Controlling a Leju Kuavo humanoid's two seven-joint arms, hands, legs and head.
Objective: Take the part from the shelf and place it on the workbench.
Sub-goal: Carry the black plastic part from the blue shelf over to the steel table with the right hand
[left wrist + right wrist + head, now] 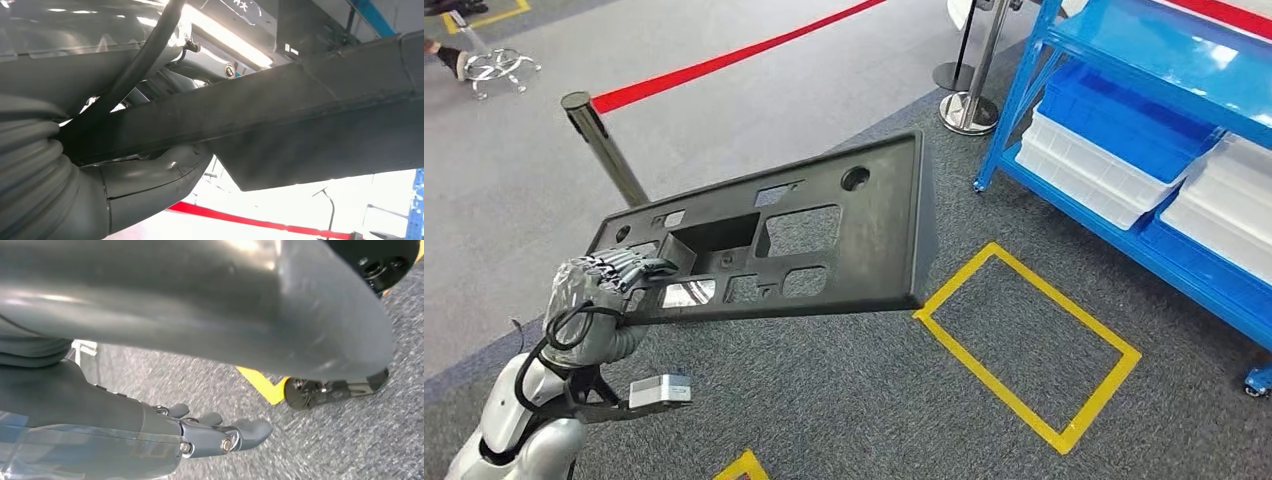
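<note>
The part (804, 235), a flat black panel, rides tilted over the carpet because my left hand (599, 290) clamps one end, fingers through a cutout, while my right hand (220, 432) hangs released.

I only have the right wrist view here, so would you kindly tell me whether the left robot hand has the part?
Observer: Yes, in the head view the left robot hand grips one end of the black part, held above the carpet.
Operator: Thank you. Where is the shelf?
Observer: The blue shelf stands to the right, with white bins on its lower level.
Operator: Any floor markings?
Observer: A yellow tape rectangle lies beside the shelf.
</note>
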